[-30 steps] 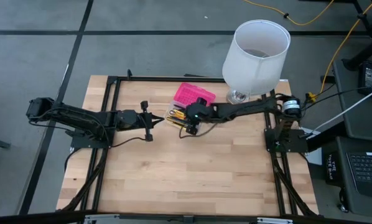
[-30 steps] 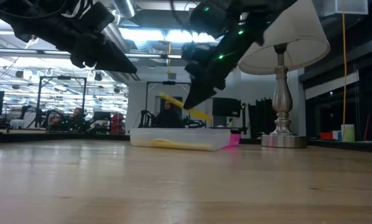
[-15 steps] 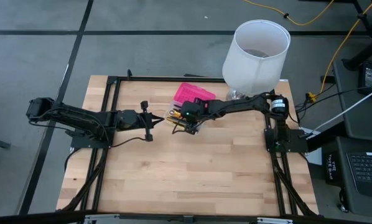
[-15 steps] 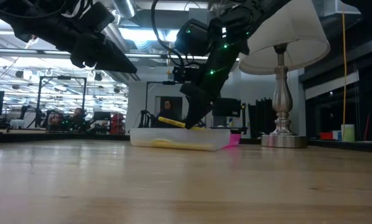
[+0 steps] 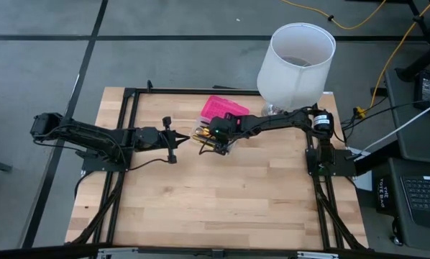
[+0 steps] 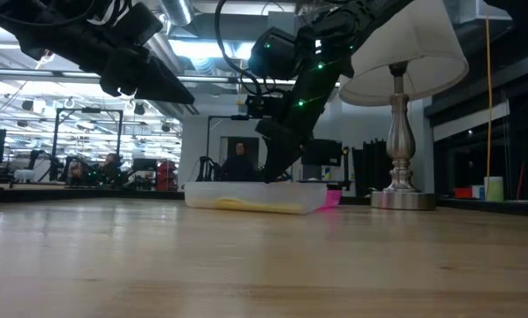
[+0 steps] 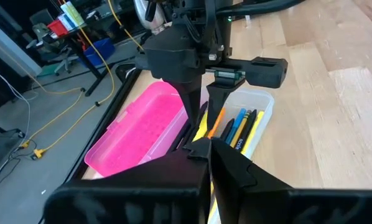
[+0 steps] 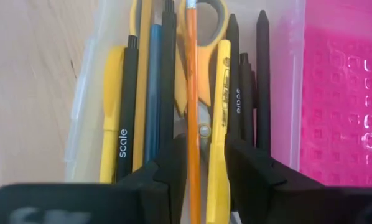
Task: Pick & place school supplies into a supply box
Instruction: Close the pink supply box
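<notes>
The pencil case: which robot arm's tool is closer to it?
Right. The right tool is open right over the pencil case; the left tool waits off to its side, apart.

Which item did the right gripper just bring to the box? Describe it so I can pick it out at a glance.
Start at the white lamp at the table's far edge; just in front lies the pencil case, pink half and clear half. In the clear half, between the right gripper's open fingers, lies a thick yellow pen on top of the yellow-handled scissors, right beside the thin orange pencil.
</notes>
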Robot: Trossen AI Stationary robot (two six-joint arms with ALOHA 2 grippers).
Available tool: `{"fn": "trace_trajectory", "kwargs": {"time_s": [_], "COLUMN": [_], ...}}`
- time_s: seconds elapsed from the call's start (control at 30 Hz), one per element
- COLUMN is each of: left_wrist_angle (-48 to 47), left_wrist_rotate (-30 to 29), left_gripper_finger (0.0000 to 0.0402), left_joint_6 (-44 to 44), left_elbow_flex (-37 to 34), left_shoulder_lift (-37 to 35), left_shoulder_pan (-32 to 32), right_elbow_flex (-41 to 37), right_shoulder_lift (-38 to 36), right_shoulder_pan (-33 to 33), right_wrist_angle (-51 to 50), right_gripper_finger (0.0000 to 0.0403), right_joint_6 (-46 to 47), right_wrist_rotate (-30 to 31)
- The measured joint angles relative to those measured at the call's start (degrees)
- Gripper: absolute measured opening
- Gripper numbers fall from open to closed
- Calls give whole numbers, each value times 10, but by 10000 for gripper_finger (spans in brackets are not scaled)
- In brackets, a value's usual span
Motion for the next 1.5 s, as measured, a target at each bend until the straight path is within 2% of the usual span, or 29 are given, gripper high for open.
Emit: {"fn": "trace_trajectory", "kwargs": {"time_s": [0.23,0.47,0.63,0.83,1.0,1.1,1.3,1.5], "left_wrist_angle": [0,-3,-4,-18,-35,-35,-36,-38], "left_wrist_rotate": [0,0,-1,0,0,1,2,5], "left_gripper_finger": [2,5,1,3,5,3,1,3], "left_joint_6": [0,0,0,-1,-3,-23,-46,-47], "left_elbow_flex": [0,0,0,0,0,0,0,0], "left_shoulder_lift": [0,0,0,0,0,0,0,0], "left_shoulder_pan": [0,0,0,0,0,0,0,0], "right_elbow_flex": [0,0,0,-47,-115,-148,-206,-302], "right_shoulder_lift": [-24,-76,-84,-85,-85,-85,-108,-192], "right_shoulder_pan": [3,36,64,104,144,161,175,181], "right_wrist_angle": [-31,-95,-139,-166,-134,-88,12,141], "right_gripper_finger": [93,44,8,22,31,23,5,20], "right_joint_6": [0,36,78,206,335,370,376,321], "right_wrist_rotate": [6,110,168,235,308,330,331,333]}}
